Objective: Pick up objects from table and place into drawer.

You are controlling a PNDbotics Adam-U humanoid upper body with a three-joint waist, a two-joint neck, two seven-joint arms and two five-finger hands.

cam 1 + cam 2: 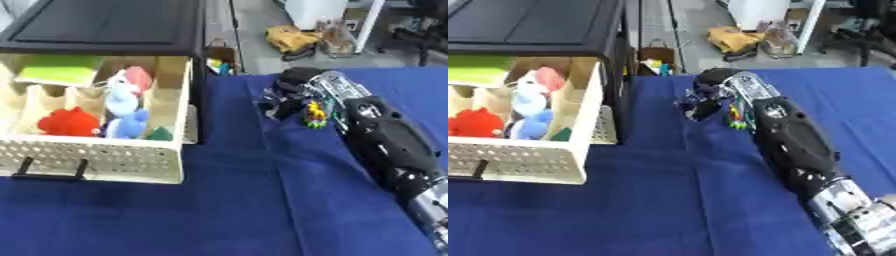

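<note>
My right hand (289, 92) reaches across the blue cloth from the lower right, its fingers curled down at the far middle of the table. A small yellow, green and red object (314, 115) sits right beside the wrist; whether the fingers hold it I cannot tell. The open cream drawer (131, 159) at the left holds a red soft toy (68, 122), blue and white toys (124, 107), a pink piece (138, 77), a small dark green piece (160, 134) and a green flat item (57, 70). My left hand is not visible.
A black cabinet (114, 25) tops the drawer at the upper left. A blue cloth (262, 200) covers the table. Beyond the far edge lie a yellow bag (293, 37), clear containers (335, 35) and a small box (221, 62) on the floor.
</note>
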